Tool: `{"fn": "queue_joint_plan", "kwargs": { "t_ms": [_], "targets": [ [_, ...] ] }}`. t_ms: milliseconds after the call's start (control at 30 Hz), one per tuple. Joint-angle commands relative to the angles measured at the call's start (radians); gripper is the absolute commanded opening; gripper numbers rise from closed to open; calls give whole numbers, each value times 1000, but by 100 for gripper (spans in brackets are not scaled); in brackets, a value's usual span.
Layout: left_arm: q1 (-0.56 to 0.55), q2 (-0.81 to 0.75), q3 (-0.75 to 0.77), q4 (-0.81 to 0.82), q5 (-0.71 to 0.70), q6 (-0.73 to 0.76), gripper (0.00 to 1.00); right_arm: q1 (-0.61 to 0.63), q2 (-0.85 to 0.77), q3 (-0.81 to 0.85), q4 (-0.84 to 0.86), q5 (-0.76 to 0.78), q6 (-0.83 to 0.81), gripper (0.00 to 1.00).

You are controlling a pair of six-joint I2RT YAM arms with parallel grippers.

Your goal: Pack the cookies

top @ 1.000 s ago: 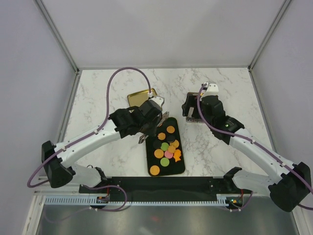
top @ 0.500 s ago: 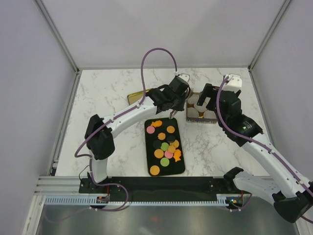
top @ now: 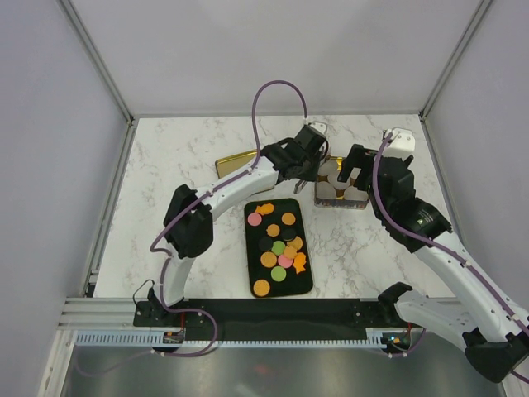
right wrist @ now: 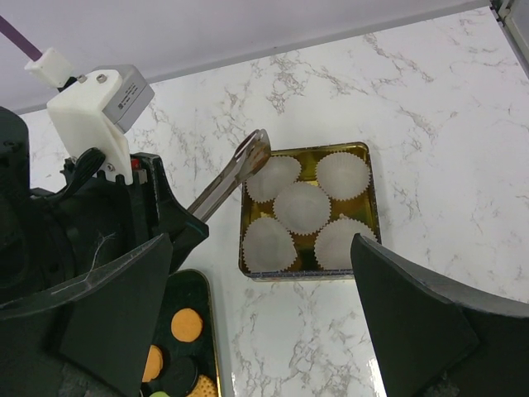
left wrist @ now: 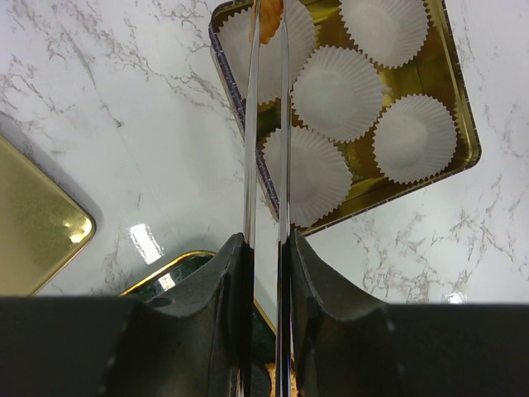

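At far left I see the gold lid (top: 235,162) lying on the marble. Beside it, most cookies (top: 279,246) sit in the black tray (top: 294,288). My left gripper (left wrist: 263,256) squeezes the tongs (left wrist: 283,149), whose tips pinch one orange cookie (left wrist: 269,25) over a paper cup (left wrist: 271,37) in the gold tin (left wrist: 450,83). My right gripper (right wrist: 263,322) hangs spread wide by the tin, holding nothing.

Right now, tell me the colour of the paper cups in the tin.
White paper cups, clearest in the left wrist view.
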Motion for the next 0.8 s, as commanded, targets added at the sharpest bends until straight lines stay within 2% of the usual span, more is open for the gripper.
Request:
{"fn": "queue_joint_plan", "kwargs": {
  "t_ms": [0,200,633,767],
  "targets": [
    [1,21,66,45,15,40,20,-3,-7,18,-2,-12,-13,98],
    [1,33,57,40,17,38,23,-3,-6,12,-2,-20,-18,98],
    [1,33,43,40,23,48,42,-3,5,12,1,-46,-21,98],
    [1,29,38,40,20,49,45,-3,10,14,4,-55,-22,98]
  ]
}}
